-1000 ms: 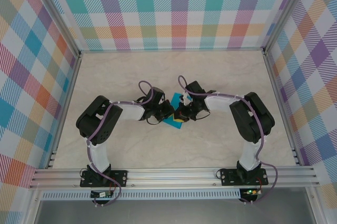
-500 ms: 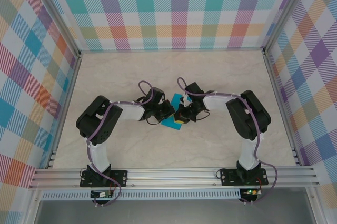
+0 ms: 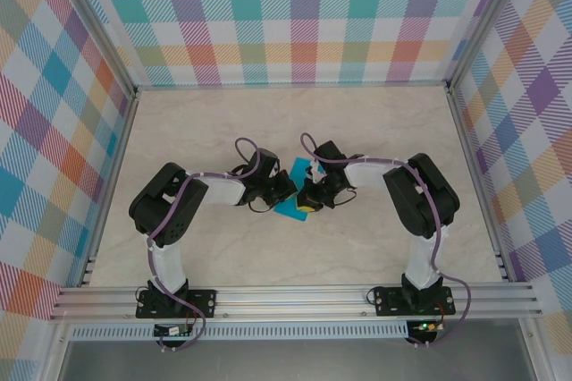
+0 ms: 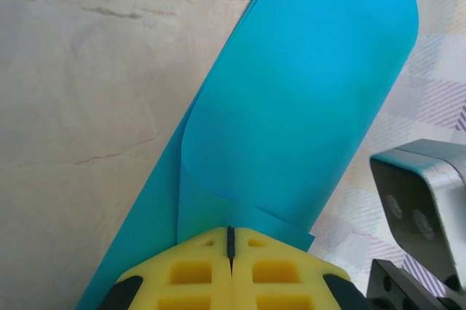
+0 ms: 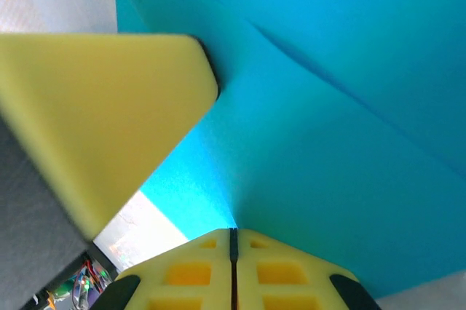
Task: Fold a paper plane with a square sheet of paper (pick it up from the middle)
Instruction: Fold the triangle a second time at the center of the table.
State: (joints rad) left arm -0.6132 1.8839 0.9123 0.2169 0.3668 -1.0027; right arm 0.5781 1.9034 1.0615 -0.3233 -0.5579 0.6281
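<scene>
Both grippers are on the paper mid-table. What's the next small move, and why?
Probably ease the teal paper sheet down and press its fold flat on the table. The left gripper and right gripper are both shut on it, and the folded-over layer looks bowed, with a rounded, uncreased bend.

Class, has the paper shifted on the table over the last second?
No. Seen from above, the paper sits just as far from the front rail as before.

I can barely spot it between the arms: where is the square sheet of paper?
The square sheet of paper is near the middle of the table in the top view, pinched between the left gripper and right gripper, both jaws shut.
</scene>
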